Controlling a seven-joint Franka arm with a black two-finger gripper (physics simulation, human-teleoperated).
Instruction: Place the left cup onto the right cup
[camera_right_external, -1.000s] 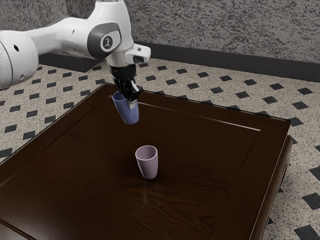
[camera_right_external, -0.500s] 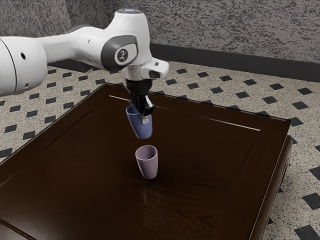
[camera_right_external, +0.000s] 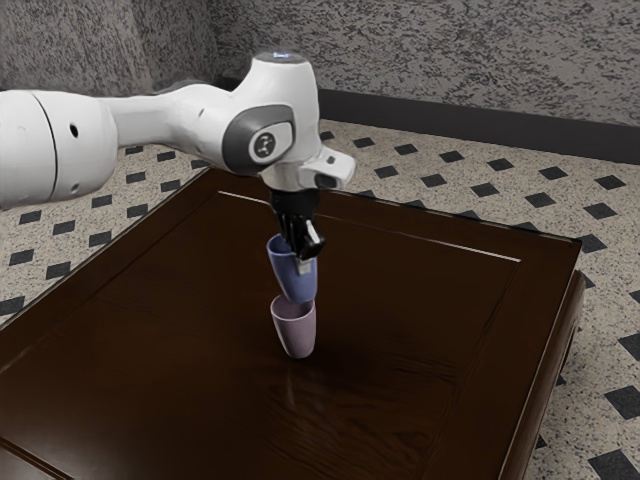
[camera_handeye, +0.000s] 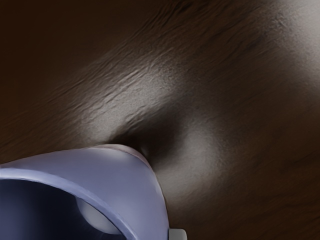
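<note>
Blue cup (camera_right_external: 294, 277), jaws clamping its rim, is hanging near upright directly over lilac cup (camera_right_external: 294, 332), base at its mouth, axes lining up.

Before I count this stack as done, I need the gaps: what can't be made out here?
Exterior view: the blue cup covers the rim of the lilac cup, so seated or just above is unclear.
Exterior view: the gripper has one finger hidden behind the blue cup's wall.
Wrist view: the blue cup is blurred and cut off by the edge.
</note>
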